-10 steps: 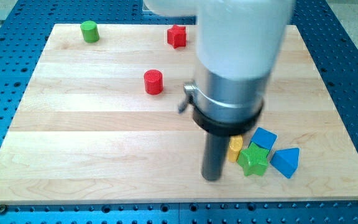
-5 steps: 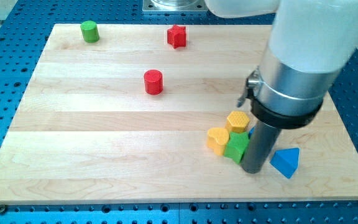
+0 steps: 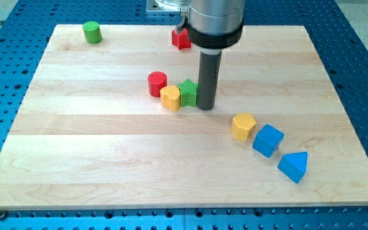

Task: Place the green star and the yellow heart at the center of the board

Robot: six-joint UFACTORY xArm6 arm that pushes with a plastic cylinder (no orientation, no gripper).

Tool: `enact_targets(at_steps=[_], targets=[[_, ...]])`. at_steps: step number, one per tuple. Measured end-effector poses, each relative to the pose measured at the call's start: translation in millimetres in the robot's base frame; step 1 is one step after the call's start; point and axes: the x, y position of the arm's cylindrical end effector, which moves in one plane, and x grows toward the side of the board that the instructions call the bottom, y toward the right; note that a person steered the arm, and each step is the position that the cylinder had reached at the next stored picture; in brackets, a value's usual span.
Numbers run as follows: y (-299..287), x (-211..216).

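The green star sits near the middle of the board, slightly above centre. The yellow heart lies against its left side. A red cylinder touches the heart's upper left. My tip rests on the board right against the green star's right side. The rod rises straight up from it into the grey arm body at the view's top.
A yellow hexagon, a blue cube and a blue triangle lie in a diagonal line at the lower right. A red star is at the top, partly behind the arm. A green cylinder is at the top left.
My tip has moved up and to the left, pushing the green star and yellow heart from the lower right cluster to near the red cylinder. The yellow hexagon and blue blocks stayed behind.
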Motion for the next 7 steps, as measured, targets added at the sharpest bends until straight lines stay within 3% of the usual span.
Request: enact_targets(at_steps=[5, 6, 7], targets=[[4, 18], [-20, -3], [-22, -64]])
